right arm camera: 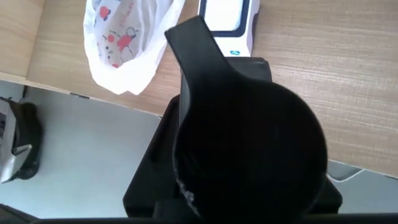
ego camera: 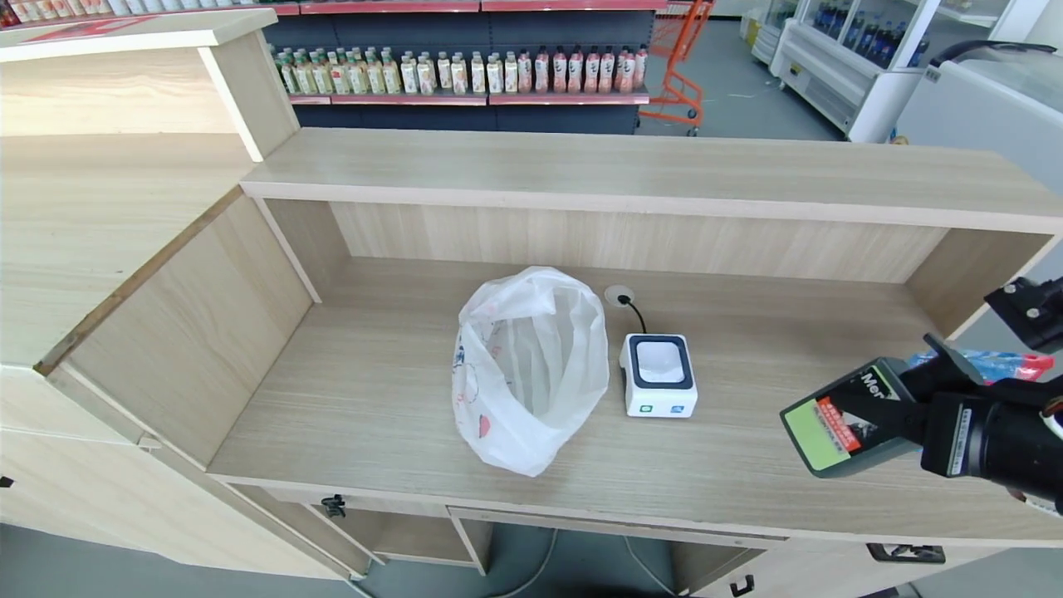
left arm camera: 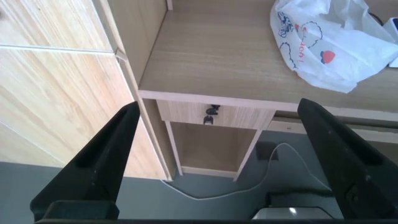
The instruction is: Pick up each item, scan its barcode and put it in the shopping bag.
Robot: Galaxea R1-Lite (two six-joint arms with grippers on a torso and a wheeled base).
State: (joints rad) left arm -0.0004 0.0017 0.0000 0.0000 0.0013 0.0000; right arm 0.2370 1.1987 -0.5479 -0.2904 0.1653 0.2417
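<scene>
Head view: saw white shopping bag [ego camera: 531, 365] standing mid counter [ego camera: 374, 399], mouth open. Noted scanner [ego camera: 658, 374] just beside it at 3 o'clock, window facing up. Traced black cable [ego camera: 636, 316] off scanner's back toward 11 o'clock, into round grommet [ego camera: 619, 295].

Found R gripper [ego camera: 901, 407] at 4 o'clock from scanner, well apart, over counter's right end. Was clamped on dark box [ego camera: 830, 428] w/ green end face and red label. Box was tilted, green end pointing approx 8 o'clock. Spotted blue-and-red packet [ego camera: 988, 364] at 2 o'clock from box, partly hidden behind arm; couldn't tell what it was.

Left wrist view: caught L gripper [left arm camera: 217, 155] low in front of counter's left end, fingers [left arm camera: 106, 162] spread wide w/ nothing between. Made out bag on the countertop beyond and a drawer front [left arm camera: 214, 115] w/ small lock under the edge.

Right wrist view: glimpsed bag and scanner on counter past the dark bulk up close.

Behind counter, rows of bottles [ego camera: 465, 73] on store shelves.
</scene>
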